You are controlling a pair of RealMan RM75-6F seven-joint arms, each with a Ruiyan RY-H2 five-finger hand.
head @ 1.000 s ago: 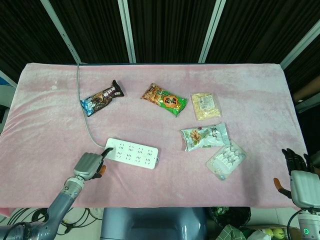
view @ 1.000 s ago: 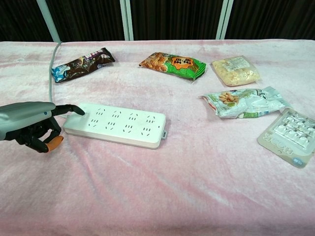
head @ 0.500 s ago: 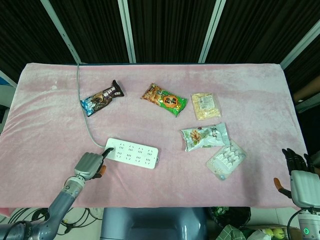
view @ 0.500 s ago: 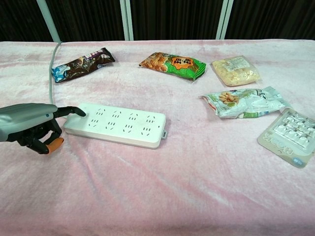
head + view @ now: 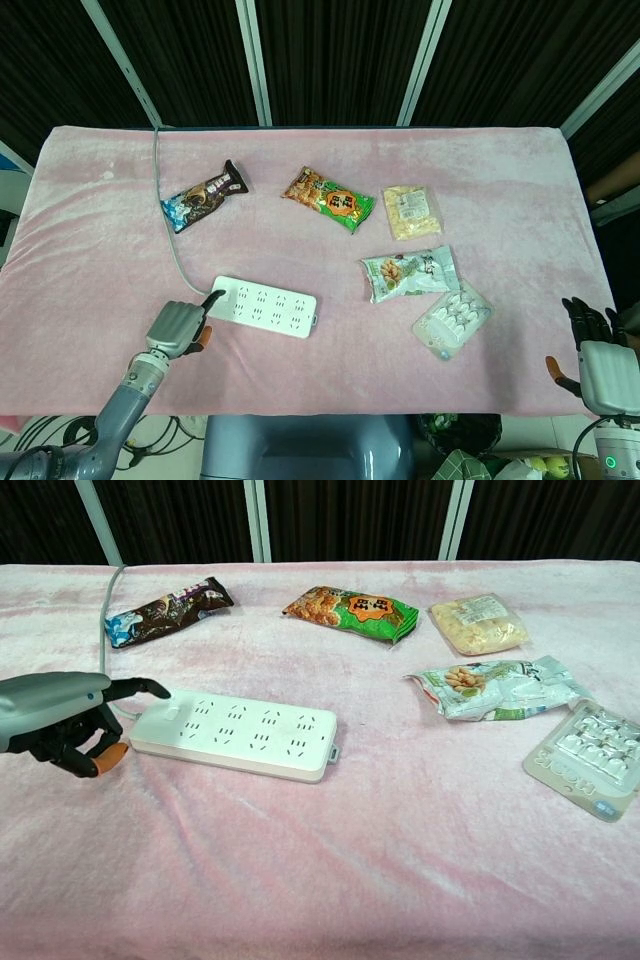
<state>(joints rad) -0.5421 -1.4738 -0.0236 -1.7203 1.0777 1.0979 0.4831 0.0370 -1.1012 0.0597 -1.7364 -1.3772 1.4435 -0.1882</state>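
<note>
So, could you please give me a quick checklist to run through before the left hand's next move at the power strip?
1. Left hand beside the power strip, at its cable end: ok.
2. Extended finger touching the strip: cannot tell; its tip is at the end's edge.
3. Left hand holding nothing: ok, other fingers curled in.
4. Strip lying flat on the pink cloth: ok.
5. Grey cable running free to the table's far edge: ok.
6. Right hand apart from the blister pack: ok, off the near right edge.

Robot test lab, staged tabletop.
Pink plush cloth-covered table (image 5: 500,180), black slatted wall panels with metal struts (image 5: 340,60) across the frame's top.
</note>
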